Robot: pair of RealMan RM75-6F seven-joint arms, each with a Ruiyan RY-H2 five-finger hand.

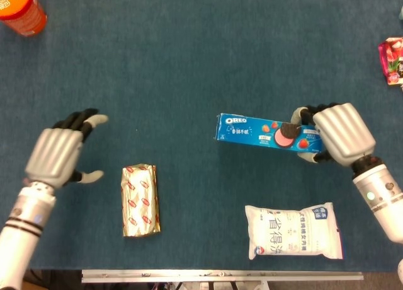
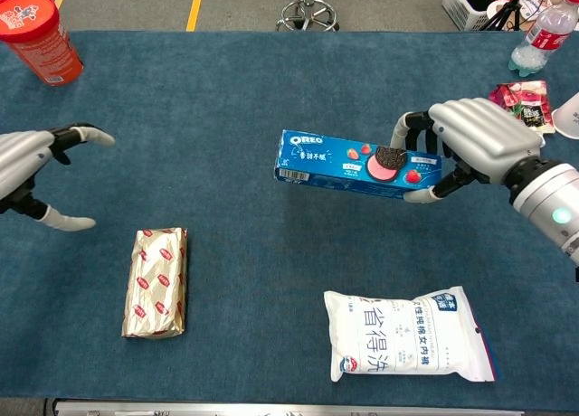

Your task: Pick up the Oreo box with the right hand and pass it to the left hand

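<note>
Box (image 1: pixel 261 132) with white "OREO" print and a pictured cookie hangs above the table (image 1: pixel 189 63), held at its right end by the right hand (image 1: pixel 332 133). Left hand (image 1: pixel 58 152) is far to the left, fingers spread, holding nothing. White bag (image 1: pixel 294 231) below has Chinese writing.

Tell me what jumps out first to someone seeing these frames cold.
The blue Oreo box, gripped at one end by the right hand and held out level above the table's right half. Across from it the left hand hangs with fingers spread, holding nothing. Below lie a gold foil pack and a white pouch.
</note>
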